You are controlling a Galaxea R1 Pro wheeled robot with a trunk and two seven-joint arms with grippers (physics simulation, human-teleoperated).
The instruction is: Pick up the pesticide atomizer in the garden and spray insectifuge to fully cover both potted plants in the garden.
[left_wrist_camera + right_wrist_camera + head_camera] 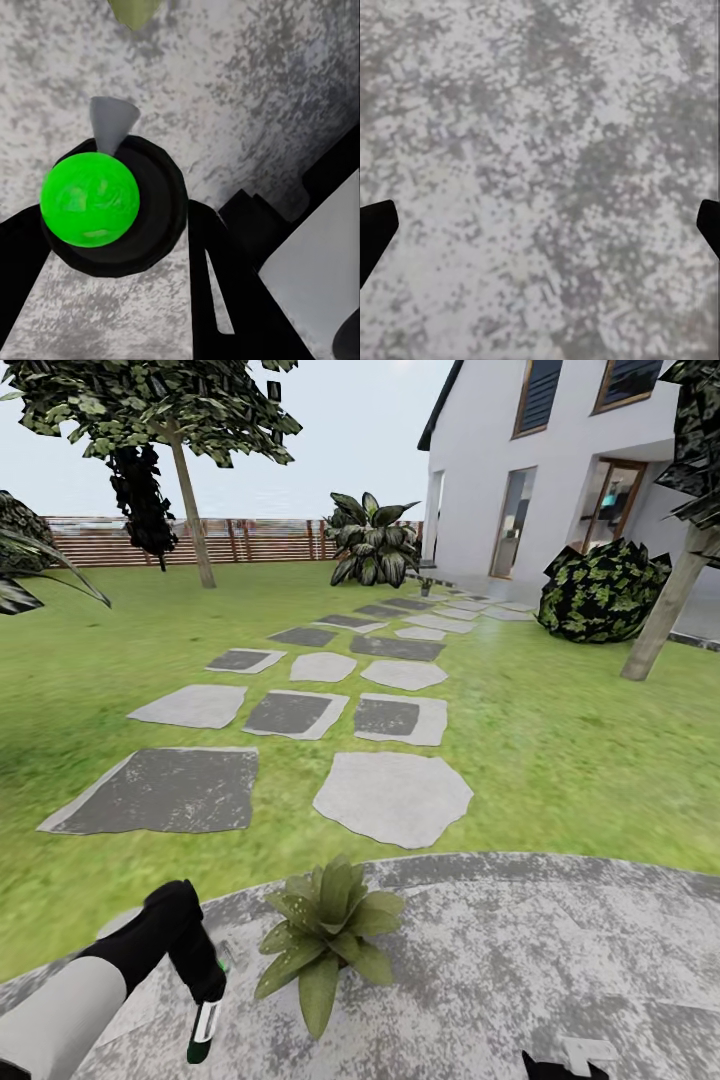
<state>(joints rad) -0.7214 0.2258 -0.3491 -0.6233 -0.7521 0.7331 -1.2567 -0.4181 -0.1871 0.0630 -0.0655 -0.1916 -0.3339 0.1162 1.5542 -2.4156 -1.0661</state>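
Note:
On the round grey patio (pixel 520 960), close in front of me, stands one potted plant (pixel 325 940), a low rosette of pointed speckled leaves. My left gripper (pixel 208 1000) is shut on the pesticide atomizer (pixel 204 1032), which hangs dark-green end down just left of the plant, above the paving. The left wrist view looks at the atomizer (pixel 90 199) end-on, a bright green round top with a grey nozzle cone (pixel 112 120), between the black fingers (pixel 217 270); a leaf tip (pixel 135 11) is beyond. My right gripper (pixel 540 225) is open over bare paving.
Grey stepping stones (pixel 390 795) run across the lawn (pixel 560 740) toward a white house (pixel 560 470). A slatted wood fence (pixel 240 540), a tree trunk (pixel 192 510), a large leafy bush (pixel 372 540), a round bush (pixel 603 590) and a leaning trunk (pixel 665 610) stand farther off.

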